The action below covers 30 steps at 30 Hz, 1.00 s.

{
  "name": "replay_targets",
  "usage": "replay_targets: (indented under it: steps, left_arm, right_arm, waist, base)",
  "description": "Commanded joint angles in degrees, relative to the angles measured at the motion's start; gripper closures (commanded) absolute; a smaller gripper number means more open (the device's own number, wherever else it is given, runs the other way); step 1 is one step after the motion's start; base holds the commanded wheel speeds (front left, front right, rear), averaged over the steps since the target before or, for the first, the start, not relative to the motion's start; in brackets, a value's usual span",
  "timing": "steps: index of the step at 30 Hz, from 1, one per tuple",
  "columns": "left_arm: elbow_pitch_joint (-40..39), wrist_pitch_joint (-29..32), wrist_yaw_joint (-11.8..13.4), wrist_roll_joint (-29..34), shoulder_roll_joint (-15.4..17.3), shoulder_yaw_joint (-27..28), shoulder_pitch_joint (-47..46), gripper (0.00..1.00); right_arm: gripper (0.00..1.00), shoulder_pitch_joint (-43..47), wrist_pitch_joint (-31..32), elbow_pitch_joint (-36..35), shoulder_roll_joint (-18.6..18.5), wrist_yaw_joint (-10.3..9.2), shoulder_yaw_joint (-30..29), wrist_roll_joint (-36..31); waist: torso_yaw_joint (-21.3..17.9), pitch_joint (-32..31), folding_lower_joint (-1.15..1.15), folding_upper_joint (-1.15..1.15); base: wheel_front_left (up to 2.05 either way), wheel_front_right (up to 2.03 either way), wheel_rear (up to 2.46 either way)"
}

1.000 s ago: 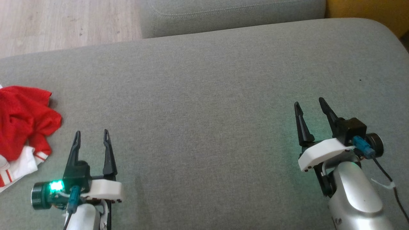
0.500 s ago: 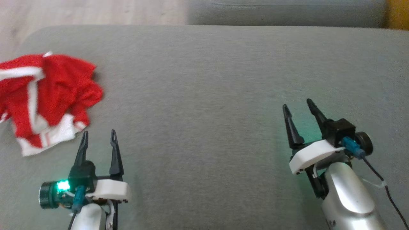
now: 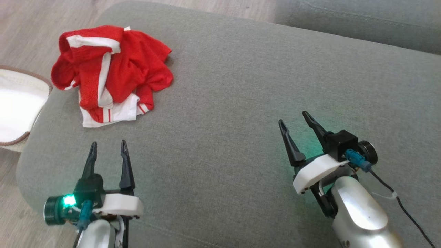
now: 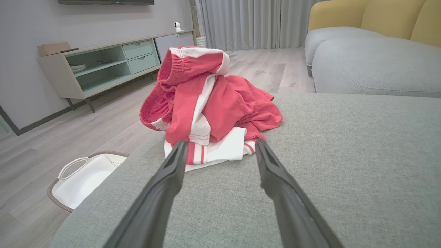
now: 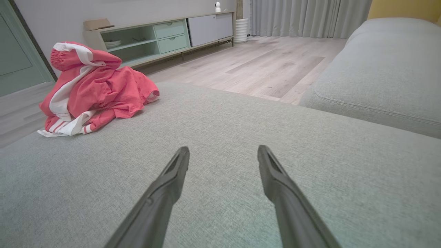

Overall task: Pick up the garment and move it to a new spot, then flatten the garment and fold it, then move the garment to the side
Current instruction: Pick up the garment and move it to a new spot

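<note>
A red garment with white stripes [image 3: 110,74] lies crumpled in a heap near the left end of the grey cushion [image 3: 241,86]. In the left wrist view the garment [image 4: 206,103] rises just beyond the fingertips. My left gripper [image 3: 108,145] hovers open a short way in front of the heap, apart from it, with nothing between its fingers. Far to the right, my right gripper [image 3: 293,117] also stands open and empty over bare cushion. From the right wrist the garment [image 5: 93,88] sits far off at the left.
A white basket with a brown rim [image 3: 17,103] stands on the wood floor beside the cushion's left end. A second grey cushion [image 3: 361,20] lies at the back right. A low cabinet [image 4: 103,65] stands against the far wall.
The head camera has swung left, so the garment now sits further right and higher in view, and the basket has come into sight. Both grippers stay open.
</note>
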Motion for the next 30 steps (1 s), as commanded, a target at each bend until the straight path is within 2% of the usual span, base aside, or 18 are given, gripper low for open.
replay_targets:
  steps: [1, 4, 8, 17, 20, 26, 30]
  left_arm:
    - [-1.8, -0.5, -0.1, 0.6, 0.6, 2.2, -1.7, 0.0]
    - [-3.1, -0.5, -0.7, 0.6, 0.9, 2.8, -3.5, 0.0]
    - [-3.7, -0.5, -2.1, 0.1, 3.3, 4.7, -8.4, 0.0]
    - [9.2, -0.3, -7.0, 0.1, 14.8, 7.3, -24.8, 0.0]
    - [13.5, 0.7, -7.8, -0.7, 17.4, 8.0, -29.9, 0.0]
    - [21.4, 1.3, -7.7, -3.0, 21.8, 11.0, -36.6, 0.0]
    - [27.4, 1.8, -7.0, -5.1, 22.3, 12.8, -38.4, 0.0]
  right_arm:
    - [0.0, -2.3, -0.6, -1.3, 0.5, -0.04, 1.3, 0.3]
    - [0.0, -2.3, -0.6, -1.1, 0.5, -0.04, 1.2, 0.0]
    - [0.0, -2.7, -0.6, -1.1, 0.5, -0.04, 0.8, -0.7]
    - [0.0, -4.8, -0.6, -2.6, -0.6, -0.04, 0.9, -1.4]
    - [0.0, -5.4, -0.6, -3.2, -1.6, -0.04, 0.7, -1.5]
    - [0.0, -5.8, -0.6, -4.2, -3.1, -0.04, 0.5, -1.4]
    - [0.0, -5.3, -0.6, -4.9, -3.5, -0.04, -0.1, -1.3]
  waist:
    - [0.2, 0.3, 0.0, 0.0]
    - [0.1, 1.1, 0.0, 0.0]
    - [-0.9, 2.7, 0.0, 0.0]
    - [-5.8, 8.6, 0.0, 0.0]
    - [-7.1, 11.0, 0.0, 0.0]
    - [-9.7, 14.6, 0.0, 0.0]
    - [-10.8, 15.6, 0.0, 0.0]
  base:
    - [0.0, 0.0, 0.0]
    - [0.0, 0.0, 0.0]
    - [0.0, 0.0, 0.0]
    - [0.0, 0.0, 0.0]
    - [0.0, 0.0, 0.0]
    - [0.0, 0.0, 0.0]
    - [0.0, 0.0, 0.0]
